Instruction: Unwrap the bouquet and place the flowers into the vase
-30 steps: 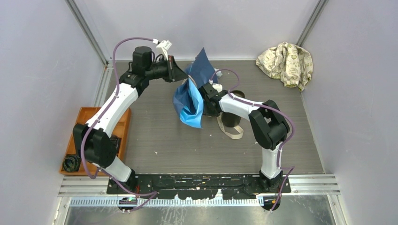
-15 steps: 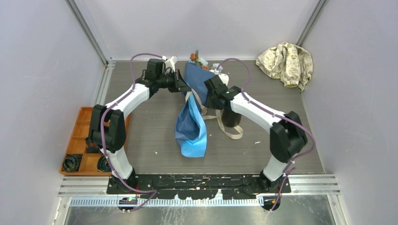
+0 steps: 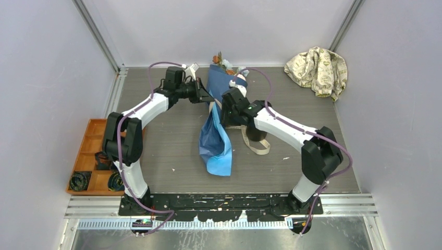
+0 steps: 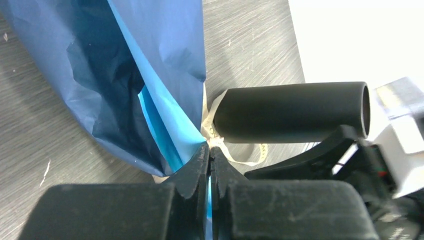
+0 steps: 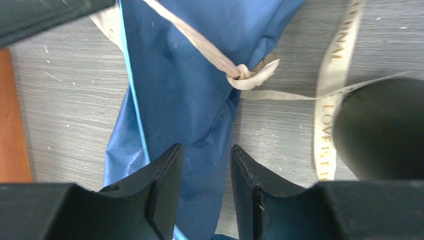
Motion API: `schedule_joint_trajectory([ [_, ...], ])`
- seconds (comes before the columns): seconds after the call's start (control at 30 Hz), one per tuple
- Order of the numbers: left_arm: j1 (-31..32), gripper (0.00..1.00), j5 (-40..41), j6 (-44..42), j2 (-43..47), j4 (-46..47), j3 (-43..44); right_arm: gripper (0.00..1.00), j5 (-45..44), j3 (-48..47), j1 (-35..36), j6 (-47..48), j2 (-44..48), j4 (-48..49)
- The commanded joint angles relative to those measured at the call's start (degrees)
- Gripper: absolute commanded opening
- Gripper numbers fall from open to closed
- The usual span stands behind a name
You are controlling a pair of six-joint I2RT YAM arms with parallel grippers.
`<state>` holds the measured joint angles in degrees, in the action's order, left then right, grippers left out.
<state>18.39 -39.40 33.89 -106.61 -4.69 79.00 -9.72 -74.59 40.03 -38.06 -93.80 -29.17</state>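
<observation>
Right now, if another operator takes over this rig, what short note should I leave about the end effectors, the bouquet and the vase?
Left end effector: shut on the ribbon of the bouquet, next to the blue paper edge.
Right end effector: open, above the paper, holding nothing.
Bouquet: in the middle, flower heads toward the far wall. Black vase: right beside it.
Done: nothing finished; ribbon is knotted, paper is wrapped.
Left: untie ribbon, remove paper, put flowers into vase.

Top view: fixed, high behind the arm bases (image 3: 219, 204), looking down on the whole bench (image 3: 172, 151). Wrist views: close, past left pincer (image 4: 210, 159) and right pincer (image 5: 205, 150), onto bouquet (image 3: 216, 140) and vase (image 4: 290, 112), which all three share.
</observation>
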Motion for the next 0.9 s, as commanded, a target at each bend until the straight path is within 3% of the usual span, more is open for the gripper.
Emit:
schedule_joint_trajectory([
  [0.0, -0.29, 0.04, -2.26, 1.16, 1.26, 4.16, 2.38, 0.46, 0.87, -1.28, 0.62, 0.74, -3.65, 3.76],
  [0.47, -3.57, 0.04, 0.57, 0.56, 12.80, -0.76, 3.05, 0.42, -4.52, -7.53, -0.25, 0.70, -18.93, -2.12],
  [0.67, -7.74, 0.04, 2.68, 2.22, 18.82, -3.67, 3.51, 0.42, -5.54, -7.39, -1.08, 0.55, -19.61, -2.71],
  [0.87, -7.93, 0.04, 3.98, 0.72, 18.12, -6.55, 2.11, 0.42, -7.04, -7.16, -1.12, 0.96, -13.96, -2.47],
])
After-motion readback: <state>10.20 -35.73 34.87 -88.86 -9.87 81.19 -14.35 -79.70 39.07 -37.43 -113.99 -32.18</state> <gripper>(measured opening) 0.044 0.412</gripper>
